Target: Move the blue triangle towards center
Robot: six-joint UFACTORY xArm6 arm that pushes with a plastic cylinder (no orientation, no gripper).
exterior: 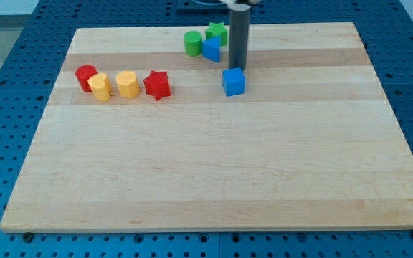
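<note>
The blue triangle [211,49] lies near the view's top, at the middle of the board's top edge area, touching a green cylinder [192,43] on its left and a green star [217,32] above it. My tip [236,67] is the lower end of the dark rod, just to the right of and slightly below the blue triangle, a small gap apart. A blue cube [234,82] sits directly below my tip, almost touching it.
A row of blocks lies at the view's left: a red cylinder [86,77], a yellow heart [100,87], a yellow hexagon [127,84] and a red star [157,84]. The wooden board [214,179] rests on a blue perforated table.
</note>
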